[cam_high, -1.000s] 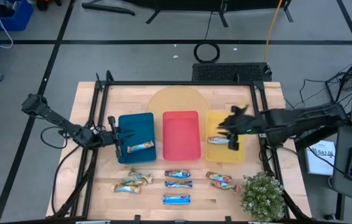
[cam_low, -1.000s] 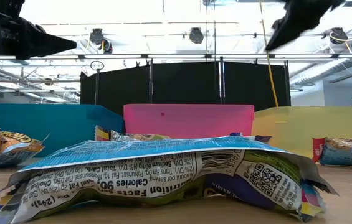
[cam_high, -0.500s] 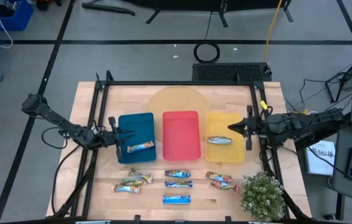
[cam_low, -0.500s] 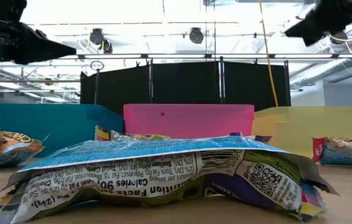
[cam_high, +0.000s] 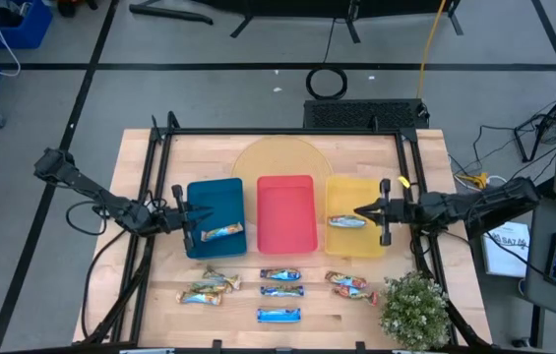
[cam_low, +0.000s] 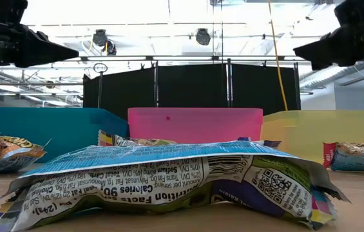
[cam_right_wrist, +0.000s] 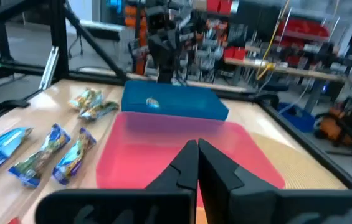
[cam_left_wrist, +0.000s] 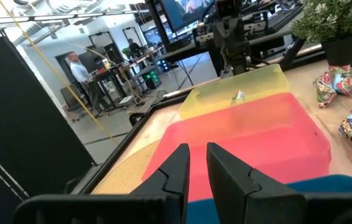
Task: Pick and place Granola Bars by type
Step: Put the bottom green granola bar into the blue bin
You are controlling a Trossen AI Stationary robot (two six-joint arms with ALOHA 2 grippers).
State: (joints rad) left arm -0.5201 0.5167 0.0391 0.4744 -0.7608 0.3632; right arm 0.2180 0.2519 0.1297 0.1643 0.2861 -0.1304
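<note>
A tan-gold granola bar (cam_high: 221,232) lies flat in the blue tray (cam_high: 214,202). A silver-wrapped bar (cam_high: 346,221) lies in the yellow tray (cam_high: 356,244). The red tray (cam_high: 287,212) between them holds nothing. Further bars lie on the wood near the front edge: tan-gold ones (cam_high: 209,287), blue-white ones (cam_high: 280,291) and red-orange ones (cam_high: 348,285). My left gripper (cam_high: 197,217) hangs level over the blue tray's left rim, its fingers (cam_left_wrist: 176,168) a narrow gap apart with nothing between. My right gripper (cam_high: 358,210) hangs level over the yellow tray, shut (cam_right_wrist: 197,155) and empty.
A potted plant (cam_high: 415,310) stands at the table's front right corner. A round tan mat (cam_high: 278,157) lies behind the trays. Black frame rails (cam_high: 287,133) run along the table's far, left and right sides. In the low view one blue-white bar (cam_low: 169,180) fills the foreground.
My right gripper has shut, tipped up from pointing down to level, and sunk while its arm folded back toward the table's right edge. The silver-wrapped bar stays lying in the yellow tray.
</note>
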